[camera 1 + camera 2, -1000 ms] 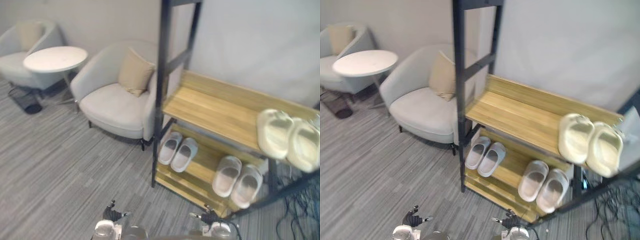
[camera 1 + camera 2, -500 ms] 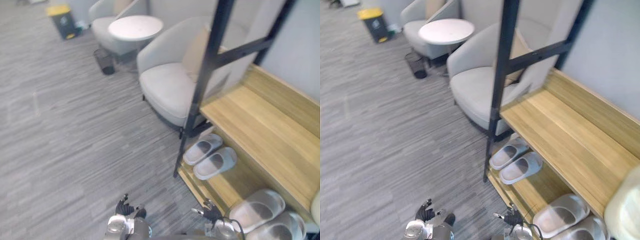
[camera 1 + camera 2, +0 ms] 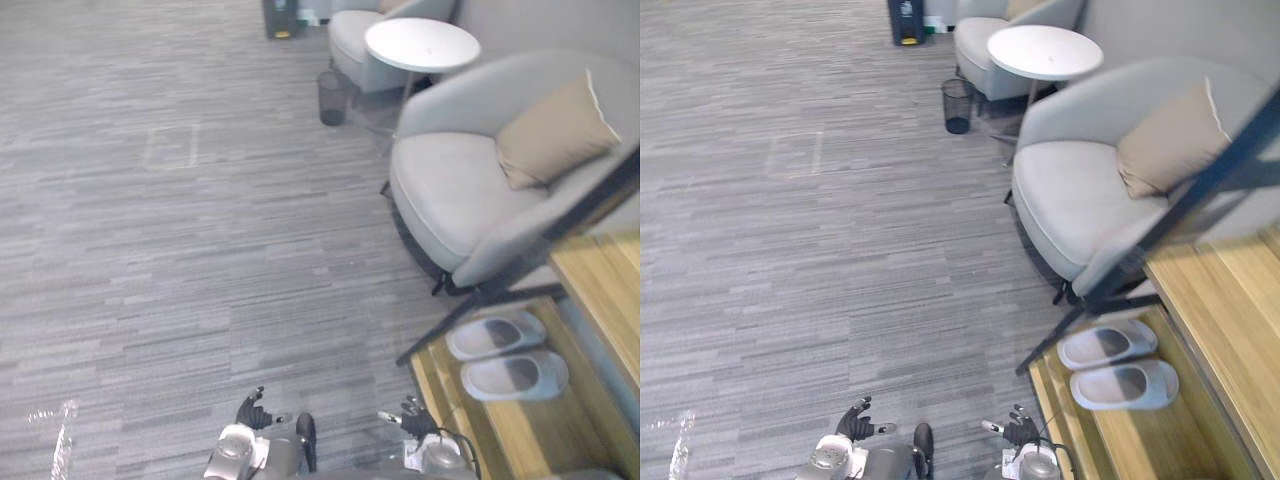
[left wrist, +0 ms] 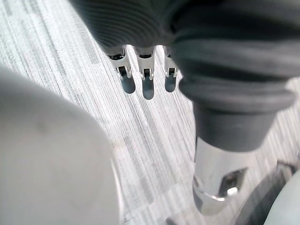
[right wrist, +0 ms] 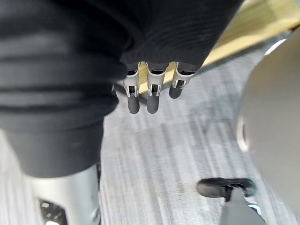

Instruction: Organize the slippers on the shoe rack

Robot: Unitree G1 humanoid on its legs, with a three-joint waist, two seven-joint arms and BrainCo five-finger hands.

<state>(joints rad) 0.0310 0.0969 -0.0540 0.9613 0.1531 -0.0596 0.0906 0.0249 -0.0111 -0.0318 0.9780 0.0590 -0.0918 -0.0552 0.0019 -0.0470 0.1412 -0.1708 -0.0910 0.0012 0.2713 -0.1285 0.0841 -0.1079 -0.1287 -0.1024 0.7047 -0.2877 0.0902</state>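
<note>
Shoe rack (image 3: 1225, 300): pale wooden boards in a black metal frame. Holds on its lower shelf (image 3: 1120, 435) two pairs of slippers (image 3: 1108, 345), one pair set side by side and almost touching, soles down, near the end of the rack closest to the armchair (image 3: 1080, 200). Pale grey slippers, thick-soled, open slide shape with a broad band over the foot, smooth and moulded in look. Upper board of the rack bare where visible. Left hand (image 3: 855, 425) hangs over the carpet (image 3: 790, 250) in front of the rack, well apart from it, fingers (image 4: 147, 86) straight and relaxed, nothing held. Right hand (image 3: 1018, 430) just beside the rack's front corner, fingers (image 5: 152, 96) likewise straight, empty, clear of the slippers. Armchair just beside the rack's frame, light grey, rounded, padded, with a tan square cushion (image 3: 1165, 140) against its back. Beyond it, farther from the rack, a round white table (image 3: 1045, 50) and a dark mesh wastebasket (image 3: 958, 105); contents of the basket cannot be told. Carpet grey, finely striped.
</note>
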